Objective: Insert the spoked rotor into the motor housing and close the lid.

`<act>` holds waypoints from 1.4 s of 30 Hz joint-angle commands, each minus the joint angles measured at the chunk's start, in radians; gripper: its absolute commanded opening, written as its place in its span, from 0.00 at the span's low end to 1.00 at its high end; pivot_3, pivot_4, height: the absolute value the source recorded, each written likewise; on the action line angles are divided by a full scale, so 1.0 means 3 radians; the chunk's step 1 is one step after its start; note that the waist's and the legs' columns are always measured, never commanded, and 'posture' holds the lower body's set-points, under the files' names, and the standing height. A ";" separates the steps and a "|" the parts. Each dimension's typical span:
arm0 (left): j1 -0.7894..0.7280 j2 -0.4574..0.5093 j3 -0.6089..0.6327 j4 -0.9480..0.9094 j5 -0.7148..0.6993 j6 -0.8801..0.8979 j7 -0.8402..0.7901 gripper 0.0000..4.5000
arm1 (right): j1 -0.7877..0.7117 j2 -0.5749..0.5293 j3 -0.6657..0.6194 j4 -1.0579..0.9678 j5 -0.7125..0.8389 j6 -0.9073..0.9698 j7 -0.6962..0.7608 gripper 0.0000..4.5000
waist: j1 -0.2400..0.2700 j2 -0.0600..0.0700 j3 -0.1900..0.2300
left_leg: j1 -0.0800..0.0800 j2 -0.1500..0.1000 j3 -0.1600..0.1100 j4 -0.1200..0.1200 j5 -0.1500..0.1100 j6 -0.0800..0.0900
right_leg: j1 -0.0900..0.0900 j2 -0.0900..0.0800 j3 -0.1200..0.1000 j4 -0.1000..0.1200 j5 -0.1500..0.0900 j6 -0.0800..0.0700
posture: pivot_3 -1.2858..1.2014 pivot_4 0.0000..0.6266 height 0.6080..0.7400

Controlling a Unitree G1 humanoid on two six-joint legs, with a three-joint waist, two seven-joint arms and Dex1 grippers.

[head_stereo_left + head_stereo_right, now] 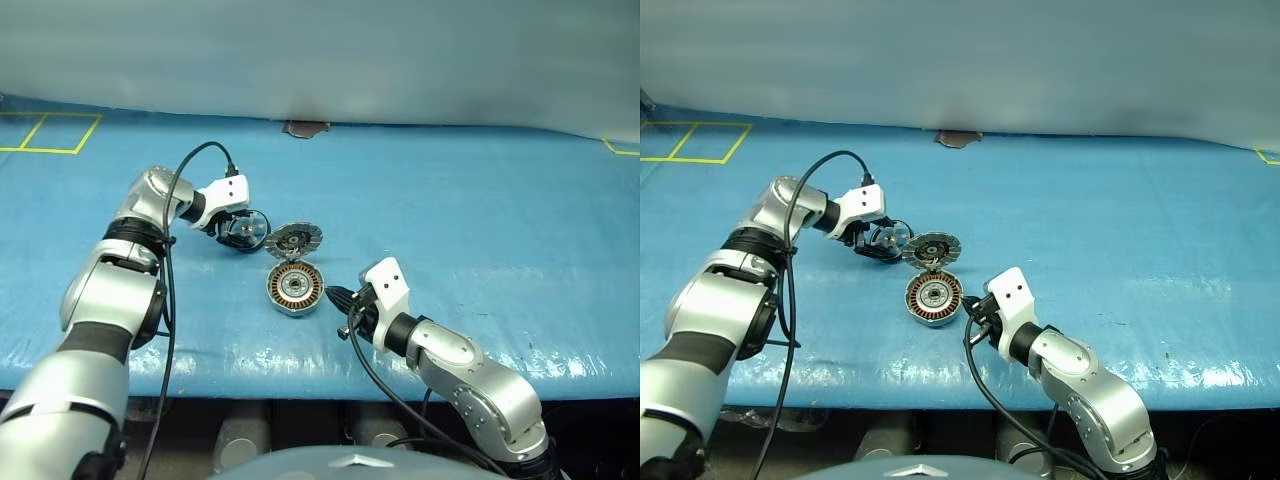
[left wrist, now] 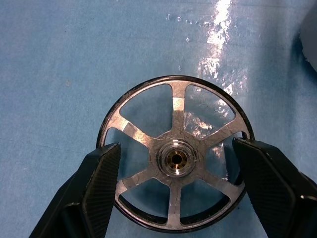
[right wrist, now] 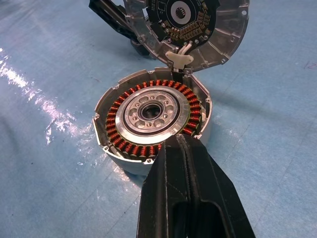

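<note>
My left gripper (image 2: 176, 146) is part open around the spoked rotor (image 2: 176, 158), one finger on each side of its dark rim, and the rotor lies on the blue cover. Seen from the head, the rotor (image 1: 243, 232) lies left of the lid (image 1: 293, 240). The lid stands open on the far edge of the motor housing (image 1: 295, 287), segmented face towards me. Copper windings ring the housing's (image 3: 151, 111) silver hub. My right gripper (image 3: 181, 141) is shut, empty, its tip at the housing's near rim; whether it touches I cannot tell.
The table is covered by a blue tarp (image 1: 480, 230) whose front edge (image 1: 300, 385) runs close below the right arm. Yellow tape marks (image 1: 50, 133) lie at the far left and a brown patch (image 1: 305, 127) at the far edge. Black cables trail from both wrists.
</note>
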 commanded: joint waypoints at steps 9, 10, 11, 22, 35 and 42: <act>-0.0073 0.0034 -0.0039 0.0044 0.0059 0.0024 -0.0040 0.30 | -0.0014 0.0023 -0.0039 -0.0120 0.0000 -0.0095 -0.0016 0.00 | 0.0003 0.0000 -0.0001 | 0.0004 0.0000 0.0000 0.0000 0.0000 0.0000 | 0.0004 0.0000 0.0000 0.0000 0.0000 0.0001 | 0.52 0.24 1.00; -0.0073 0.0035 -0.0039 0.0043 0.0059 0.0025 -0.0044 0.29 | -0.0014 0.0024 -0.0040 -0.0119 0.0000 -0.0097 -0.0016 0.00 | 0.0003 0.0000 -0.0001 | 0.0005 0.0000 0.0000 0.0001 0.0000 0.0000 | 0.0005 0.0000 0.0000 0.0000 0.0000 0.0001 | 0.52 0.24 1.00; -0.0073 0.0037 -0.0040 0.0042 0.0059 0.0025 -0.0046 0.29 | -0.0015 0.0024 -0.0039 -0.0117 0.0000 -0.0098 -0.0015 0.00 | 0.0003 0.0000 -0.0001 | 0.0005 0.0000 0.0000 0.0001 0.0000 0.0000 | 0.0005 0.0000 0.0000 0.0000 0.0000 0.0001 | 0.52 0.24 1.00; -0.0195 0.0472 -0.0111 -0.0187 0.0102 -0.0036 -0.0611 0.29 | -0.0085 -0.0006 -0.0027 -0.0069 0.0015 -0.0106 0.0063 0.00 | -0.0025 -0.0001 0.0000 | 0.0002 0.0001 0.0000 -0.0001 0.0000 0.0000 | 0.0000 0.0002 0.0001 0.0001 0.0000 0.0000 | 0.52 0.24 1.00; 0.1088 0.1677 -0.0177 -0.2980 -0.1822 0.1215 -0.1140 0.29 | 0.0222 -0.0385 -0.0273 0.0242 0.0103 -0.1008 0.0908 0.00 | 0.0008 -0.0002 0.0004 | -0.0002 0.0004 0.0002 -0.0003 -0.0003 0.0005 | -0.0001 -0.0002 0.0003 -0.0005 0.0006 -0.0020 | 0.52 0.24 1.00; 0.1892 0.1496 0.0396 -0.4249 -0.2376 0.1932 -0.0679 0.29 | 0.0288 -0.0190 -0.0322 0.0935 -0.0045 -0.1951 0.1218 0.00 | 0.0023 -0.0001 0.0005 | 0.0011 0.0006 0.0007 0.0004 -0.0003 0.0005 | 0.0009 0.0000 0.0006 -0.0001 -0.0012 -0.0020 | 0.52 0.24 1.00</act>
